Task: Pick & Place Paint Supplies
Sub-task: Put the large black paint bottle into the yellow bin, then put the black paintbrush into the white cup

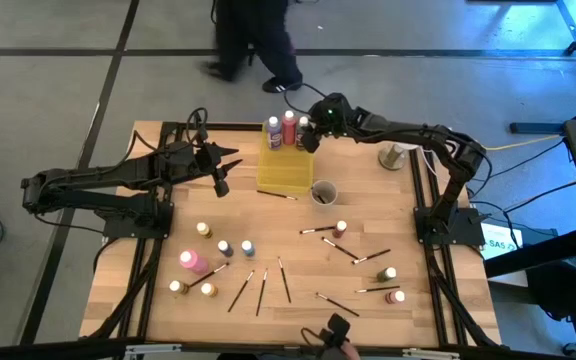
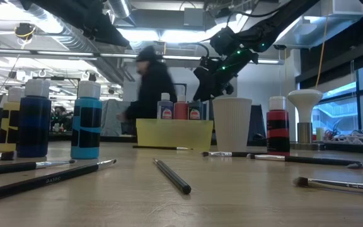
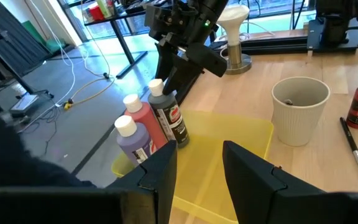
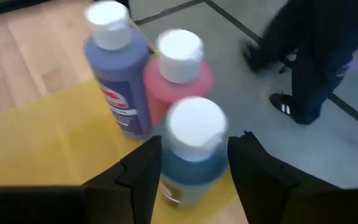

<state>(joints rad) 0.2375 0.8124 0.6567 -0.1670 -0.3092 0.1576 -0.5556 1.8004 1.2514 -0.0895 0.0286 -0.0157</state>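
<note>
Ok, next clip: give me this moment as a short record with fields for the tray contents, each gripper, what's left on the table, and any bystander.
tray: yellow tray holds three bottles at its far end: purple bottle, pink-red bottle, dark teal bottle
right gripper: right gripper, fingers either side of the dark teal bottle, apart from its sides
left gripper: left gripper, open, empty, hovering high off the tray's left side
cup: white ribbed cup beside the tray
left on table: brushes and small bottles scattered across the near half
bystander: person walking past the far edge
</note>
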